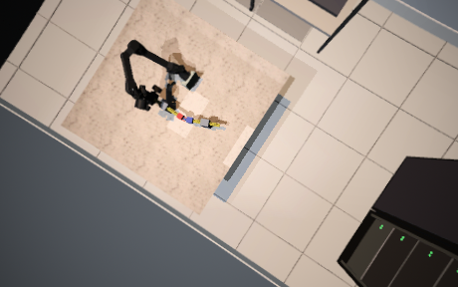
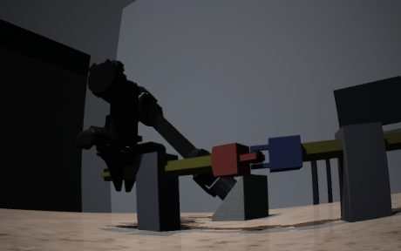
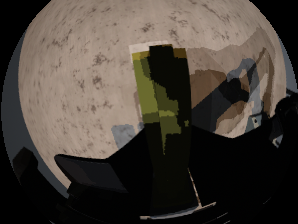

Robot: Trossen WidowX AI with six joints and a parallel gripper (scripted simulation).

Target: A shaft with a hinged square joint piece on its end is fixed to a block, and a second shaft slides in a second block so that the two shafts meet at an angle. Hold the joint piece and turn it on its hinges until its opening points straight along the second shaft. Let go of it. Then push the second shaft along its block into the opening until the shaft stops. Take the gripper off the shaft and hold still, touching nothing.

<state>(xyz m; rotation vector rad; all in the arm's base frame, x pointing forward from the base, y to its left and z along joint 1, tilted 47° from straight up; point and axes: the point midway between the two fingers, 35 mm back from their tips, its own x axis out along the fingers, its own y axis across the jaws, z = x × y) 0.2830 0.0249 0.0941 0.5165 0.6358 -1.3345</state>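
Gripping the far end of the second shaft (image 2: 187,165), the gripper (image 2: 122,185) has its fingers closed narrowly on the olive-yellow bar, pointing down with the tips reaching below it. In the exterior view the black claw sits on the outer side of the near grey block (image 2: 158,192), on the stub of shaft that sticks out beyond it. The wrist view looks straight down between the dark fingers: the yellow shaft (image 3: 160,116) runs up the middle of the frame, held between them, over the mottled tan mat (image 3: 80,50).

The shaft passes through the near block and its inner end has slid into the red joint piece. A short red tongue juts from that piece toward the blue fork, whose prongs reach toward it; the tongue seems to lie between the prongs, though how deep it sits cannot be told. The blue fork is on the end of the fixed shaft (image 2: 322,149), which runs on to the tall grey block (image 2: 363,172) at the right. A lower grey wedge-shaped block (image 2: 241,197) stands behind, under the red piece.

From above, the arm (image 1: 134,70) bends over the mat (image 1: 234,80), and the shaft line (image 1: 191,120) shows as a small yellow, red and blue row.
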